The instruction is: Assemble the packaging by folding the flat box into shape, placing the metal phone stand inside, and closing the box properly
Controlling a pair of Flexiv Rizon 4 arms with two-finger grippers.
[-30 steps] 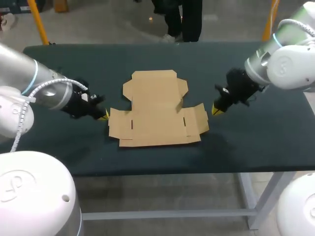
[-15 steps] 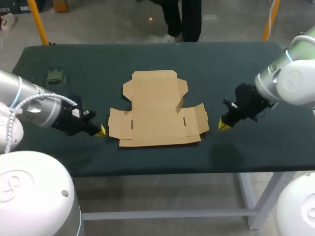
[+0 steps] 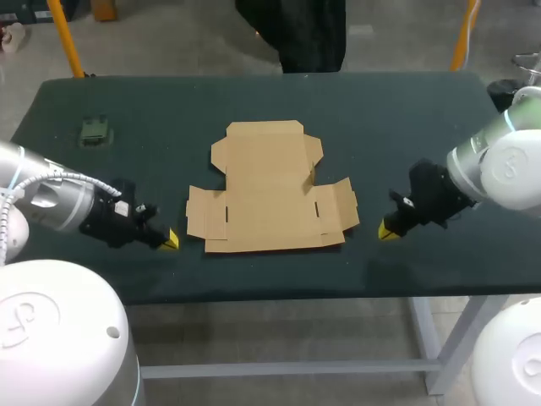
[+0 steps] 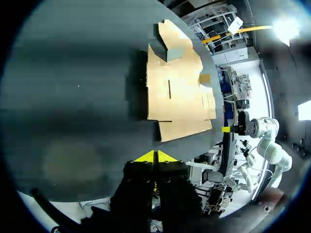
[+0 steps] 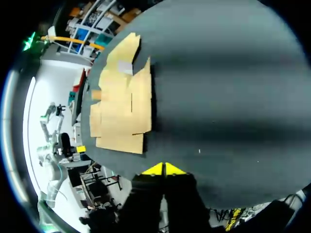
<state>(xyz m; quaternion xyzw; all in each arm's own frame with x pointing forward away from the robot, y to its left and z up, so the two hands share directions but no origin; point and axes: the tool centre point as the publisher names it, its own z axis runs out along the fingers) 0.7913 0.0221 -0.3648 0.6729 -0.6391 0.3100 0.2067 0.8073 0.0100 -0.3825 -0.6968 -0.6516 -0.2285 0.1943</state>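
A flat, unfolded cardboard box (image 3: 269, 190) lies on a dark green table (image 3: 423, 110), between the two arms' jaws. The left jaws are closed and empty, low over the table, with the box just ahead of them. The right jaws, also closed and empty, point at the box's opposite flap without touching it. A small green object (image 3: 95, 131) rests well apart from the left jaws, near the table's far corner.

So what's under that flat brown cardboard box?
The flat brown cardboard box lies straight on the dark table. Only table shows around its edges. Anything beneath the box is covered, so I cannot tell.
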